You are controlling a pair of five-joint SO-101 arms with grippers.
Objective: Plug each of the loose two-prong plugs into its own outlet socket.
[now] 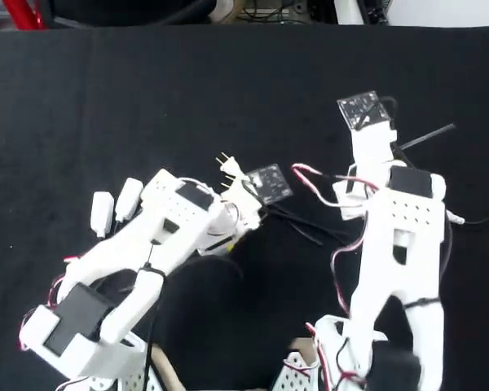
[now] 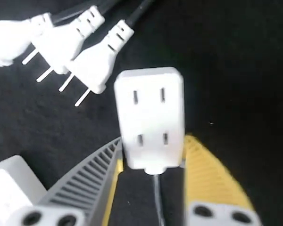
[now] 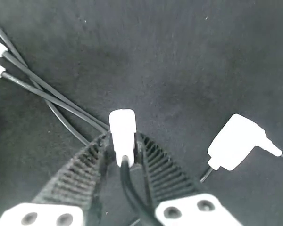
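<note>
Left gripper (image 2: pixel 151 157) clamps outlet block (image 2: pixel 149 108); right gripper (image 3: pixel 123 148) clamps plug (image 3: pixel 122 123).

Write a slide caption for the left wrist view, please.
The left hand grips an empty white outlet block beside three loose plugs on the black table.

table cover (image 3: pixel 188 56): I read it as black cloth, matt and faintly fuzzy.
outlet block (image 2: pixel 150 117): smooth white plastic with a soft sheen.
loose plugs (image 2: pixel 92 66): moulded white plastic, ribbed at the neck.
prongs (image 2: pixel 83 97): bare metal, dull shine from where I sit.
plug (image 3: pixel 122 134): smooth white plastic.
cords (image 3: pixel 56 94): black sheath, smooth, looks rubbery to me, slight gloss.
left gripper (image 2: pixel 153 143): ribbed plastic fingers (image 2: pixel 85 183), matt.
right gripper (image 3: pixel 124 141): dark ribbed plastic, matt.
arms (image 1: pixel 399 220): hard white plastic shells, smooth.
</note>
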